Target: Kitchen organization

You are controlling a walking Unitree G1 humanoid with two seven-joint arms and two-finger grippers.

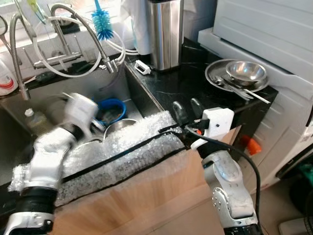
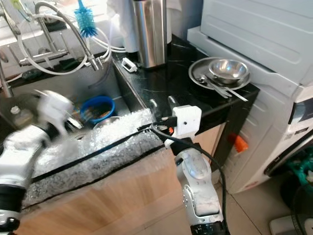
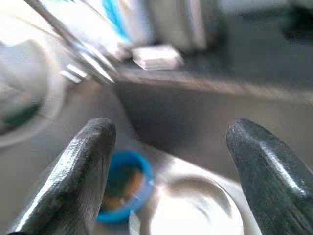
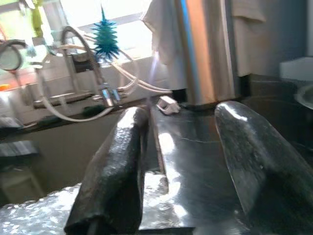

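You are reaching your left gripper (image 3: 168,181) — fingers spread, holding nothing — down over the sink, where the round steel bowl (image 3: 190,210) and small blue bowl (image 3: 122,186) are lying just ahead — while your right gripper (image 1: 188,110), also parted and empty, is hovering at the black bench (image 1: 186,83) edge.

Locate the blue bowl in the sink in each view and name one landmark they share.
Left eye view: round blue plastic bowl in the sink, beside the left pincer.
Right eye view: same bowl, left of centre.
Left wrist view: bowl by one finger.
Right wrist view: not seen.
Shared landmark: tall steel canister on the black counter.
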